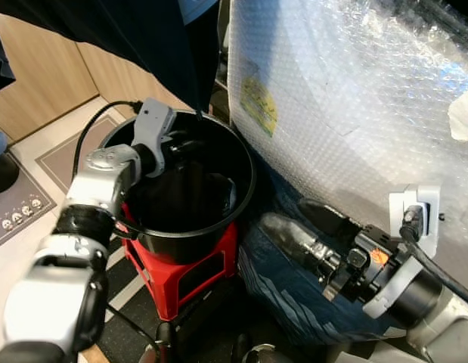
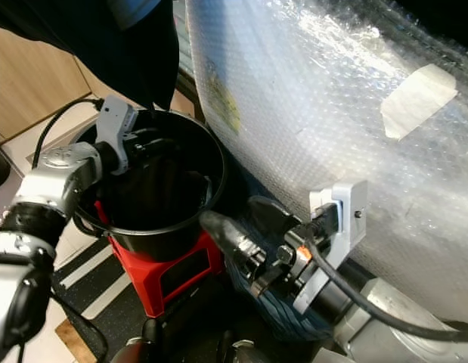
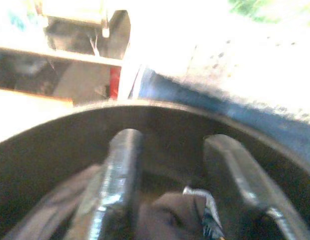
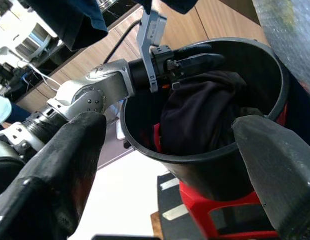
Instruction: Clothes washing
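Two grippers are at work around a black bucket point(image 1: 218, 219) that stands on a red stool point(image 1: 188, 276), with the washing, a dark garment point(image 4: 205, 112), heaped inside it. The left gripper point(image 4: 202, 59) reaches over the bucket's left rim; in the left wrist view its fingers point(image 3: 112, 185) stand apart with a fold of dark cloth between them, and whether they press on it cannot be told, though the right wrist view shows their tips above the heap. The right gripper point(image 2: 234, 223) hangs outside the bucket's near wall with its fingers spread wide and nothing in them, just above a blue cloth point(image 1: 286, 291) bunched at the foot of a large object wrapped in bubble wrap point(image 1: 347, 98). Dark clothing point(image 1: 143, 38) hangs above the bucket's back edge. The step in hand looks like taking the garment out of the bucket, or settling it there, ahead of the wash proper; which of the two cannot be read from the frames. If it is a lift, the next move calls for the left fingers to close firmly on a thick bunch of fabric, then rise straight enough to clear the rim without dragging the light bucket off its stool.
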`<state>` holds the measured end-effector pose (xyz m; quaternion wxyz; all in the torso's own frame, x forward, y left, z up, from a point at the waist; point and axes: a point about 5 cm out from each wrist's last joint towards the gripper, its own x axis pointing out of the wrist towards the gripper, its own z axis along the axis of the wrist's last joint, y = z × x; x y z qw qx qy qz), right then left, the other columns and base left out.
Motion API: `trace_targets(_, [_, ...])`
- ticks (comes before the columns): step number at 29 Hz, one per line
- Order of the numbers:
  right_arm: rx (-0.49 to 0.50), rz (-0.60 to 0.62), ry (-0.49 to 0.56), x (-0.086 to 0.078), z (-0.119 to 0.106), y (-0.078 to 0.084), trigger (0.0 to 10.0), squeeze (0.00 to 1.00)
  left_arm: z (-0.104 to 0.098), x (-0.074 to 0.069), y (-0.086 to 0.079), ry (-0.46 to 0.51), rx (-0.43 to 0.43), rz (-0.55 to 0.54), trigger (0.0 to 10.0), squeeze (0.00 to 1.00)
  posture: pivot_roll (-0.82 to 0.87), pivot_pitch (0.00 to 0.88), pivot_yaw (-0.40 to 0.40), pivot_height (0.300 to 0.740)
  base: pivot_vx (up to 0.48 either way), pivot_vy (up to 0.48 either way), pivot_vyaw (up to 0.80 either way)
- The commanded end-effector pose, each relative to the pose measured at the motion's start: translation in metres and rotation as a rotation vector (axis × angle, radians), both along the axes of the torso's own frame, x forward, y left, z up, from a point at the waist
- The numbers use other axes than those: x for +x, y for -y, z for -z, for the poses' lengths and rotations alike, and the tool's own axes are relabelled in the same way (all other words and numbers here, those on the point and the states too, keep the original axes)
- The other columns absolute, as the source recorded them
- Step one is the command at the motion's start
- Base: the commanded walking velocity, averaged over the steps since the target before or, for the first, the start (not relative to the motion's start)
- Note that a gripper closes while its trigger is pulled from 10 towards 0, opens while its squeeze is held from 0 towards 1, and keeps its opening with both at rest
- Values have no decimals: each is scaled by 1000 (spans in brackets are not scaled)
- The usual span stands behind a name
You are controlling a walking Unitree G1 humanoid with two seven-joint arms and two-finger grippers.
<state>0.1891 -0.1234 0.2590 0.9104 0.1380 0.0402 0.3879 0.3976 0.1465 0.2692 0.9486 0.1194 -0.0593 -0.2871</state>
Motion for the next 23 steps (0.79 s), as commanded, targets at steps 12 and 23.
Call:
trace_targets(12, [-65,39,33,15,18,16,10000,0,6,-28,32,107,-9,-47,10000,1000,-109,318,-78,740,0,0,0])
trace_targets(23, [-106,86,57,34,36,29,10000,0,10,-58,37,142,-77,-160,10000,1000,-70,247,-82,740,0,0,0])
